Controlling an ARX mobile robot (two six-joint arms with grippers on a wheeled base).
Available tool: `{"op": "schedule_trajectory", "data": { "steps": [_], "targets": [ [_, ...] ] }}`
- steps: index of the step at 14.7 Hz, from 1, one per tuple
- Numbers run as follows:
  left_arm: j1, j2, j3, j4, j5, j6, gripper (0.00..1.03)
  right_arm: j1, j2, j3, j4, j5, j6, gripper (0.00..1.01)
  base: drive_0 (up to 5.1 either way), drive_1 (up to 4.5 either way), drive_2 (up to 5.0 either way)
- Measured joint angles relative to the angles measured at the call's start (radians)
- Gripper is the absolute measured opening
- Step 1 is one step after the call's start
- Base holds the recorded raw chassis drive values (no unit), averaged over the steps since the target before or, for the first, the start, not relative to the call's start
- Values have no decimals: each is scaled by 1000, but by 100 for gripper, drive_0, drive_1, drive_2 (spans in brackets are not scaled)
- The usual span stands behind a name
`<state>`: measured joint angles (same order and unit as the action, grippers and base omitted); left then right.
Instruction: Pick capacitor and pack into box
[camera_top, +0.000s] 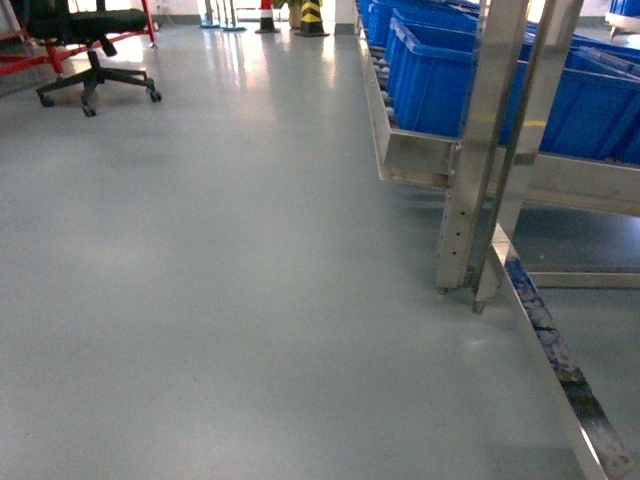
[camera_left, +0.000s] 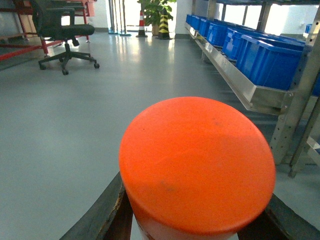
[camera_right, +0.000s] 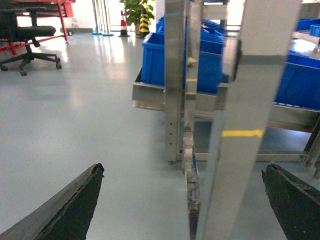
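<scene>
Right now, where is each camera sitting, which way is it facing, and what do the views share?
Head: high on the robot, slanting down at grey floor and the metal rack; no robot body shows.
Left wrist: behind the left claw, shut on an orange-topped capacitor, facing down the aisle.
Right wrist: behind the open right claw, close to rack uprights.
Shared: all three show the office chair and blue bins.

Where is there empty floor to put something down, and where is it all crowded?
The big free patch is the grey floor, bordered by the office chair at far left and the metal rack on the right. The rack side is crowded: blue bins fill its shelf, with posts and a rail below.
</scene>
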<state>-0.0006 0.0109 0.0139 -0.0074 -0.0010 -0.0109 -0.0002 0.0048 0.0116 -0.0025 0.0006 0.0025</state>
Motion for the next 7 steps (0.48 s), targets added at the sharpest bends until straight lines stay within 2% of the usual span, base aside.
{"op": "schedule_trajectory", "data": {
  "steps": [7],
  "targets": [
    [0, 0, 0, 2, 0, 0, 45, 0, 0, 0, 2, -1, 0, 98, -505, 240, 240]
  ]
}}
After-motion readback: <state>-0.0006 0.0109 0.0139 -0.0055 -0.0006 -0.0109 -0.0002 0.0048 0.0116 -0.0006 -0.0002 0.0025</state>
